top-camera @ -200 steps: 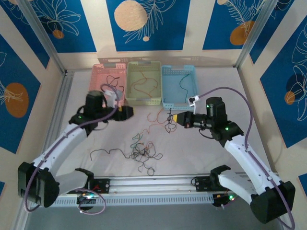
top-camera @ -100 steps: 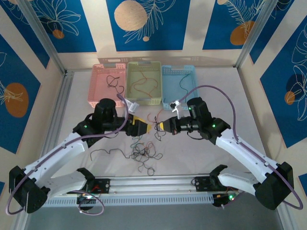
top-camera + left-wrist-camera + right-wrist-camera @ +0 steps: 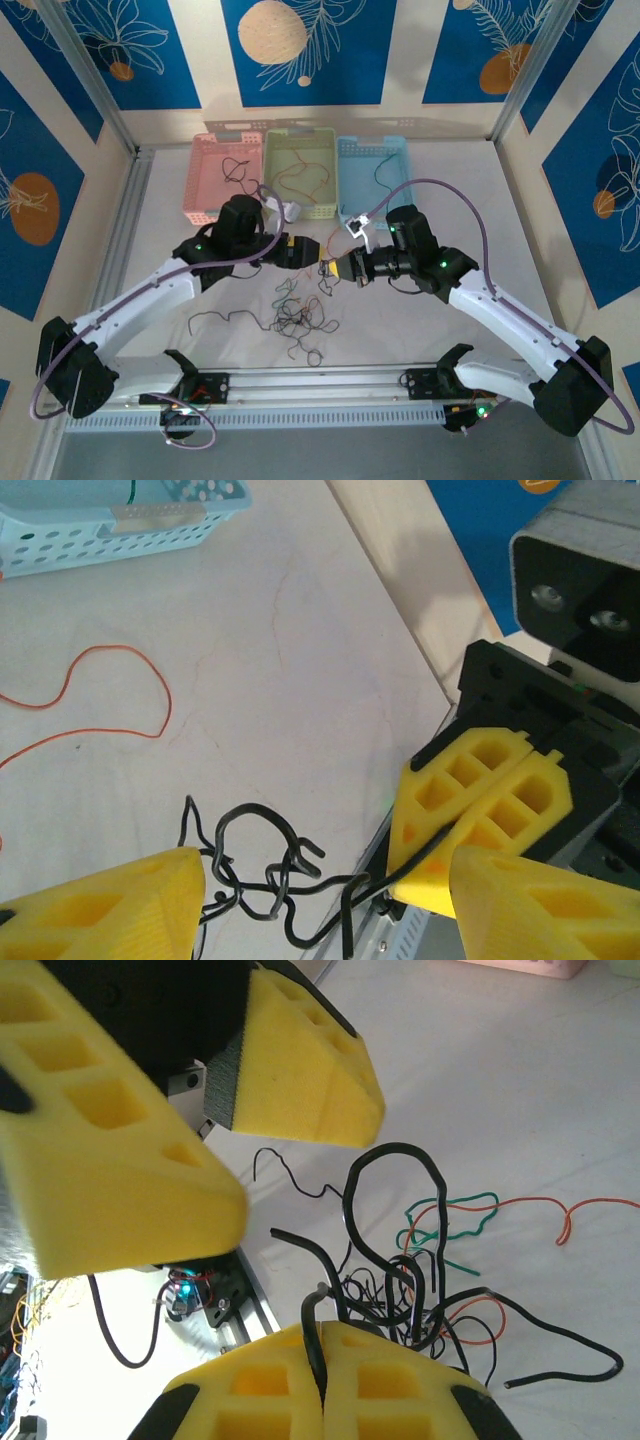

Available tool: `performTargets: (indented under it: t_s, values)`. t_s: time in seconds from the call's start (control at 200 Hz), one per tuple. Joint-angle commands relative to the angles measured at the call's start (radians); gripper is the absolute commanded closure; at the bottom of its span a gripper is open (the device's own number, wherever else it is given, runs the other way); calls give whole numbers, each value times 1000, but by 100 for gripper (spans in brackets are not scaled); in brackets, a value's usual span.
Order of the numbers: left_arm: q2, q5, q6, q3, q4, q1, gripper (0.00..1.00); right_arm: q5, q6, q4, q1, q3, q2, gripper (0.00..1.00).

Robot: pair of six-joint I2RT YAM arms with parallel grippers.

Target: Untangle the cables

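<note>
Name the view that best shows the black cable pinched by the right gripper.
Right wrist: the black cable rises from the shut right gripper, loops clear. Left wrist shows its tangled run; top external, just a speck.

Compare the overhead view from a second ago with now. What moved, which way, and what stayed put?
The left gripper swung from beside the pink basket toward the middle, open. The right gripper moved left from before the blue basket to meet it, shut on the black cable throughout. Nothing newly gripped or released. Those baskets, the green basket and the loose tangle stayed put.
</note>
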State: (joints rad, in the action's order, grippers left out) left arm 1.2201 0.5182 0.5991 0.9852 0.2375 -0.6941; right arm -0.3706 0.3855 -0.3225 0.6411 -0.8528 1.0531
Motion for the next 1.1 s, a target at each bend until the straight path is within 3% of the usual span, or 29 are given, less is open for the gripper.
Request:
performTargets:
  t_s: [0.0, 0.34, 0.71, 0.855, 1.095]
  values:
    - [20, -50, 23, 39, 60, -24, 36, -22, -39, 3, 12, -10, 7, 100]
    - [68, -98, 34, 55, 81, -47, 48, -8, -50, 3, 25, -4, 15, 100]
    - [83, -191, 54, 55, 62, -50, 85, 9, -97, -43, 32, -16, 15, 100]
    - [50, -271, 62, 33, 66, -50, 100, 36, -95, -47, 32, -8, 0, 100]
    - [-124, -519, 88, -43, 189, 7, 100, 206, -77, -63, -19, 38, -90, 100]
